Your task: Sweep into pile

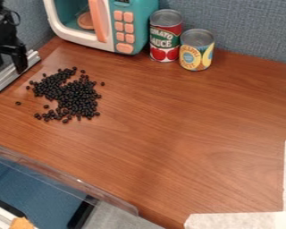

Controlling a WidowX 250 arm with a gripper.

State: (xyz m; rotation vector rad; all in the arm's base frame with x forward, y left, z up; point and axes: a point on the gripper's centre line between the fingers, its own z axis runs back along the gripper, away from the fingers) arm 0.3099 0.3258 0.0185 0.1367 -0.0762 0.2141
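On the table (pixel 187 134), black beans (pixel 77 99) lie spread, presumably for gathering; how wide the hand (pixel 8 61) is, I can't tell.

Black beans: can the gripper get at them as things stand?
Likely yes. The gripper is at the upper left, close to the black beans. The toy microwave and both cans look out of its path. Only the metal bar at the gripper lies between.
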